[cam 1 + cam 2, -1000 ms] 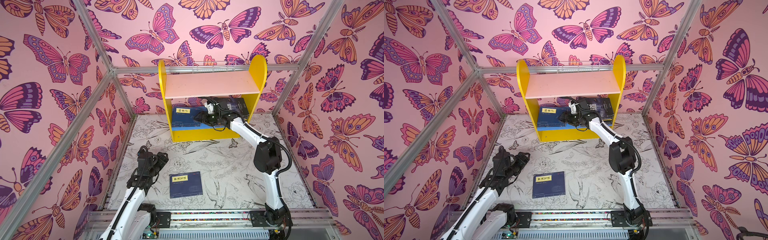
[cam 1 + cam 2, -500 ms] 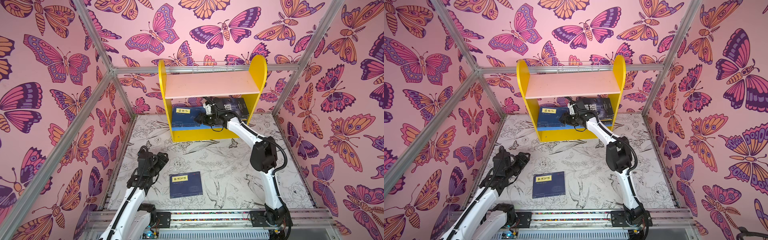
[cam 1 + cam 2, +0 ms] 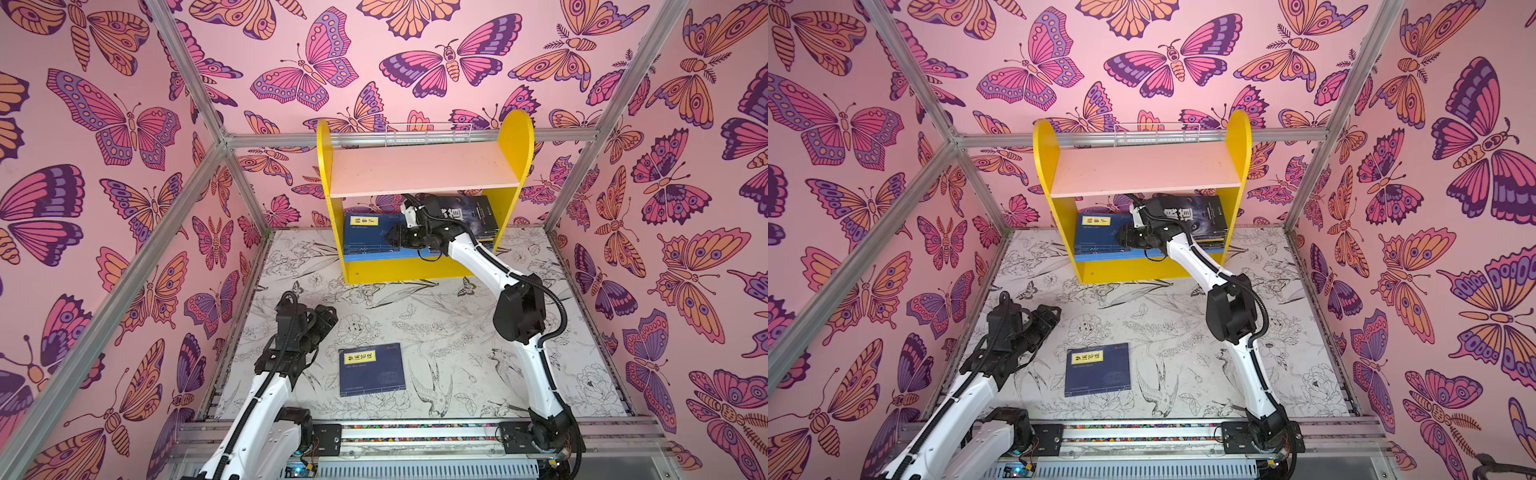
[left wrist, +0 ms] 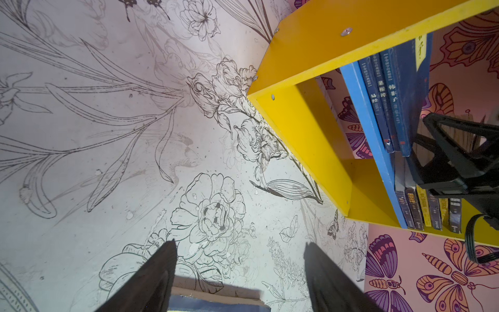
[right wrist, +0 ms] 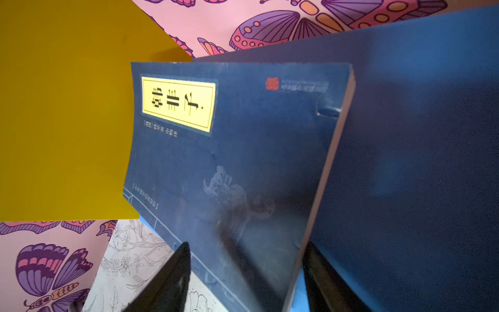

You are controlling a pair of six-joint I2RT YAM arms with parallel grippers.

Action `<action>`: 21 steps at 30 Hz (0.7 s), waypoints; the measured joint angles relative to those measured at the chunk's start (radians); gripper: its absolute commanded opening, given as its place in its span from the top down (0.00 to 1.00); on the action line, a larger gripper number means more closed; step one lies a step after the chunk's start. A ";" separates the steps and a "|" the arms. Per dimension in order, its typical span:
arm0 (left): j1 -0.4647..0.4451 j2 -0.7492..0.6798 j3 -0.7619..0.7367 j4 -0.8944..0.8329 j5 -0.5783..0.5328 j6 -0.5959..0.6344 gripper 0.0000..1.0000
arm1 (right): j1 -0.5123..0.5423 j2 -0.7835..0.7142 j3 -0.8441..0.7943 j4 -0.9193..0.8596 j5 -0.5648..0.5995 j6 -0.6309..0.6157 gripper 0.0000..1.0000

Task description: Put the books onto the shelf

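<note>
Right gripper (image 3: 392,241), jaws apart, straddles a thin navy yellow-labelled paperback (image 5: 229,151) inside the yellow two-tier wooden shelf (image 3: 515,137). Most seem shelved; one matching navy book (image 3: 372,369) lies before the shelf.

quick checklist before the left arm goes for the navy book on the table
1. left gripper jaws open, nothing between them: ok
2. navy book on the table lying flat, nothing on it: ok
3. left gripper above that book: not ok, it hangs off the book's far left corner
4. right gripper out of the shelf: not ok, it is inside, jaws astride the leaning navy book
5. room left in the shelf: ok, the upper tier is empty
</note>
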 measured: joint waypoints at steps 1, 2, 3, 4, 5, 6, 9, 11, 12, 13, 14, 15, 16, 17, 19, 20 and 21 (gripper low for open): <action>0.000 0.002 0.000 0.000 0.000 0.001 0.24 | 0.004 0.000 -0.001 -0.001 0.012 -0.009 0.29; 0.000 0.004 0.000 0.000 0.000 0.002 0.24 | 0.010 -0.003 -0.010 0.004 0.028 -0.023 0.27; 0.000 0.005 0.000 -0.002 0.000 0.004 0.24 | 0.016 -0.014 -0.030 0.009 0.046 -0.035 0.26; 0.000 0.005 0.000 -0.003 0.000 0.008 0.23 | 0.024 -0.035 -0.068 0.021 0.074 -0.051 0.25; 0.000 0.005 0.000 -0.008 0.000 0.014 0.23 | 0.035 -0.069 -0.124 0.031 0.107 -0.069 0.23; 0.000 0.005 0.000 -0.017 0.000 0.021 0.23 | 0.045 -0.104 -0.174 0.038 0.135 -0.084 0.23; 0.000 0.006 0.000 -0.052 -0.002 0.047 0.23 | 0.080 -0.248 -0.345 0.071 0.229 -0.134 0.22; 0.000 0.010 0.000 -0.079 -0.005 0.066 0.23 | 0.102 -0.369 -0.457 0.100 0.272 -0.160 0.22; 0.000 0.013 0.000 -0.092 -0.006 0.075 0.23 | 0.109 -0.423 -0.503 0.115 0.279 -0.169 0.22; -0.002 0.017 0.000 -0.108 -0.008 0.082 0.23 | 0.116 -0.492 -0.562 0.130 0.278 -0.181 0.23; -0.003 0.021 0.000 -0.124 -0.008 0.087 0.23 | 0.119 -0.558 -0.618 0.147 0.270 -0.192 0.23; -0.009 0.024 -0.001 -0.137 -0.008 0.090 0.23 | 0.122 -0.615 -0.669 0.162 0.251 -0.204 0.23; -0.017 0.028 -0.002 -0.151 -0.007 0.093 0.23 | 0.126 -0.671 -0.725 0.173 0.223 -0.216 0.23; -0.028 0.031 -0.003 -0.166 -0.006 0.095 0.23 | 0.130 -0.716 -0.773 0.174 0.195 -0.230 0.23; -0.047 0.033 -0.004 -0.205 -0.008 0.110 0.23 | 0.156 -0.774 -0.874 0.179 0.131 -0.264 0.23; -0.055 0.033 -0.004 -0.225 -0.008 0.122 0.23 | 0.182 -0.787 -0.928 0.173 0.098 -0.287 0.23; -0.060 0.036 -0.004 -0.239 -0.008 0.132 0.23 | 0.211 -0.787 -0.971 0.160 0.071 -0.310 0.23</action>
